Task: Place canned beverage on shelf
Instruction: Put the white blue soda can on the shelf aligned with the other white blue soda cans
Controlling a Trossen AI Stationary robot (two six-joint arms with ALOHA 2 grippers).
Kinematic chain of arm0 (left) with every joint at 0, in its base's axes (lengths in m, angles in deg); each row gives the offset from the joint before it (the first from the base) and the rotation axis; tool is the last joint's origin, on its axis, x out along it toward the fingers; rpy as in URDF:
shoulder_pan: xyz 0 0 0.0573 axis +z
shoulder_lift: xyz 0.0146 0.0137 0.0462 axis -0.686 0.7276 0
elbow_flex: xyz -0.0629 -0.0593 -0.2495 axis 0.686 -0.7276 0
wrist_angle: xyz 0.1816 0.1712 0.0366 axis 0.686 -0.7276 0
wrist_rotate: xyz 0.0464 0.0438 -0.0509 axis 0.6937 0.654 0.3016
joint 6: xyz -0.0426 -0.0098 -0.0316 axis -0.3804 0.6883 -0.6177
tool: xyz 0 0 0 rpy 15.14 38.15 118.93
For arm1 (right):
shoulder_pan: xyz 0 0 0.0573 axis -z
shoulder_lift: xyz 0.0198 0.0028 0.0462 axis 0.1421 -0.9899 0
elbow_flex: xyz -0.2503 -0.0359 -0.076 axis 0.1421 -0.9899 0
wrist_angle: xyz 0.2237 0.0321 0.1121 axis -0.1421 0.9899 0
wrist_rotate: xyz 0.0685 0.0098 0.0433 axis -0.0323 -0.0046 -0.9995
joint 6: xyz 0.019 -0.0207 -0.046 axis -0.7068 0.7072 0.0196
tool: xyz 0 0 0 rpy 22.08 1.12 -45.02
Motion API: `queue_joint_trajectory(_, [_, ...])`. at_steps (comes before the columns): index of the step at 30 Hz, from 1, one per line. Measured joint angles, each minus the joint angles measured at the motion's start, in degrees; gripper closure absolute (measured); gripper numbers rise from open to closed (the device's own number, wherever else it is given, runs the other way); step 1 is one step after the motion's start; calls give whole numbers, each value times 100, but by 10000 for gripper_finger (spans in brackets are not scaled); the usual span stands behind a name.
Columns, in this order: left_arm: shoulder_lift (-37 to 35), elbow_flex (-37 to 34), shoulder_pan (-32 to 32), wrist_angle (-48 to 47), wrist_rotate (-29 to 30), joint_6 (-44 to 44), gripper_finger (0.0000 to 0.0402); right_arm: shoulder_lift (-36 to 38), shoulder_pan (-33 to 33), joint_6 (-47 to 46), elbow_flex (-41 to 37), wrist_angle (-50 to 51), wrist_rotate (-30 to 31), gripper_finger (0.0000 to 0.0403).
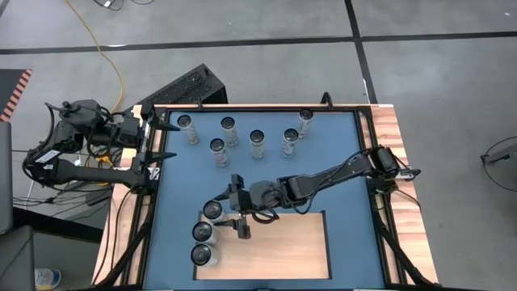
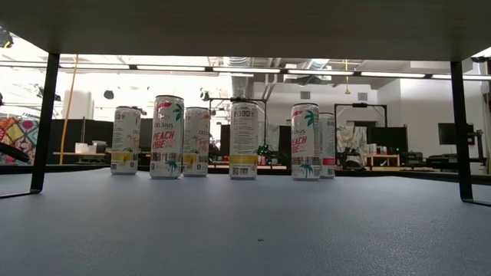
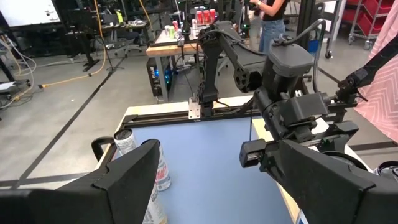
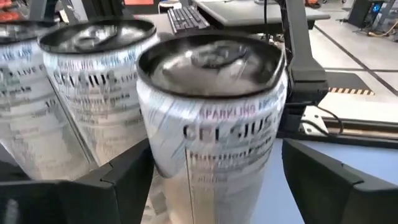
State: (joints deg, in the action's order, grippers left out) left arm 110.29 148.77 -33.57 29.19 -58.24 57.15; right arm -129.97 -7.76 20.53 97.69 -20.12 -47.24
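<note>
Can (image 4: 211, 118) is white with a silver top and "CELSIUS" lettering, upright at the shelf's (image 1: 283, 246) left edge, at the head of a row with two more cans (image 1: 202, 244). Right gripper (image 1: 234, 218) straddles it, fingers spread and not pressing (released). Six cans (image 1: 257, 144) stand on the blue surface (image 1: 339, 153). Left gripper (image 1: 161, 139) is parked at the table's left edge, fingers apart, holding nothing.
</note>
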Motion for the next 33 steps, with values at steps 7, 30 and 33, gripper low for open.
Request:
queue_joint_trajectory(7, [-2,0,0,0,0,2,83,162,-8,-16,-1,550,40,76])
queue_joint_trajectory(30, [-2,0,-2,2,0,-11,83,372,-10,-343,-4,1656,600,196])
queue_joint_trajectory(33, [-2,0,-2,2,0,-13,83,372,-10,-343,-4,1655,592,242])
